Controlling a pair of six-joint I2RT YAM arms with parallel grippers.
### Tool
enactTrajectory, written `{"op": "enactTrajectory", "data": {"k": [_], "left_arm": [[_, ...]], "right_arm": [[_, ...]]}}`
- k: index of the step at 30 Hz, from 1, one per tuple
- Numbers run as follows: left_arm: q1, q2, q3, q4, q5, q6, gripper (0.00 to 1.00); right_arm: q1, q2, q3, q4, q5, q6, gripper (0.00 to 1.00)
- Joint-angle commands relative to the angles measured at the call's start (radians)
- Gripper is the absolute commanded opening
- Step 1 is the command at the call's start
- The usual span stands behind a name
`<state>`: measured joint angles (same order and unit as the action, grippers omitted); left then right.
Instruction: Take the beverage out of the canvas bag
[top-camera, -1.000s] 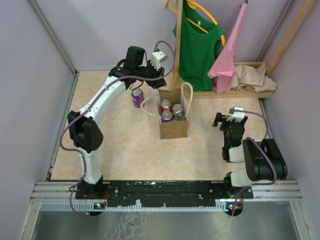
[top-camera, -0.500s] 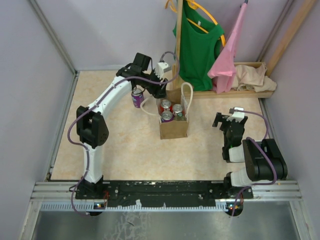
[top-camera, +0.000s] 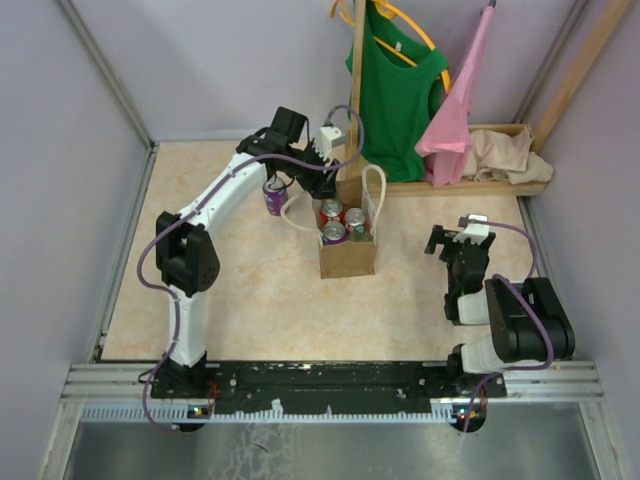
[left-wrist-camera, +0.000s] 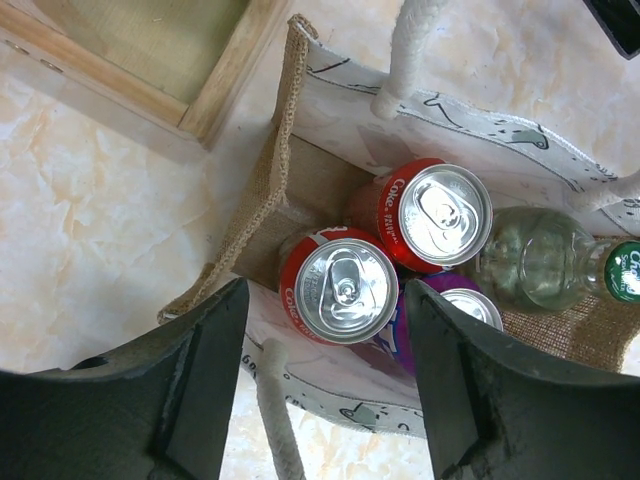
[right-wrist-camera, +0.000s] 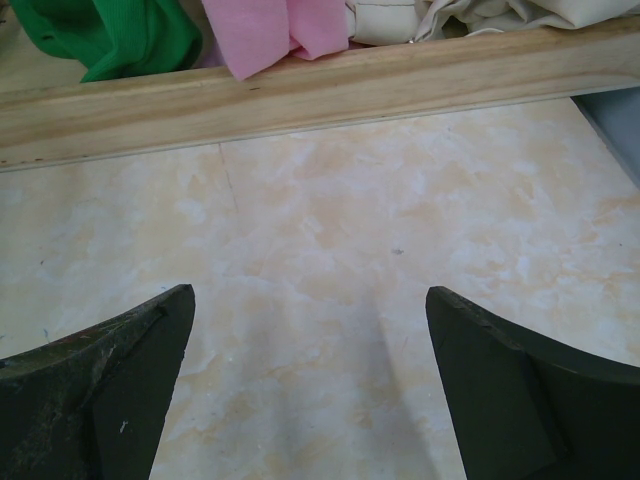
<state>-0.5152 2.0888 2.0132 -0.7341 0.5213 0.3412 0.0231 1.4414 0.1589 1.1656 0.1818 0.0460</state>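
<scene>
Centrally, the canvas bag (top-camera: 348, 258) stands upright, mouth up; its beverage cans (left-wrist-camera: 346, 289) stand vertical, tops skyward; left gripper (top-camera: 322, 182) hovers spread wide above the bag's far left corner; right gripper (right-wrist-camera: 310, 300) gapes wide, well right.

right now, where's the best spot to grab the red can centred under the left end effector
Grip the red can around its upper sidewall just under the rim, coming straight down from above. It stands upright in the canvas bag, packed against other cans, so only its top looks reachable.
</scene>
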Motion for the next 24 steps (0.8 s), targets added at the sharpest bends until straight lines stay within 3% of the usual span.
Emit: {"op": "enactTrajectory", "data": {"k": [1,24], "left_arm": [[-0.005,0.02,0.03,-0.027,0.01,0.016,0.72],[-0.054,0.09,0.02,-0.109,-0.076,0.0,0.85]], "right_arm": [[-0.002,0.001,0.021,0.051,0.003,0.002,0.99],[-0.002,0.0,0.021,0.051,0.003,0.001,0.99]]}}
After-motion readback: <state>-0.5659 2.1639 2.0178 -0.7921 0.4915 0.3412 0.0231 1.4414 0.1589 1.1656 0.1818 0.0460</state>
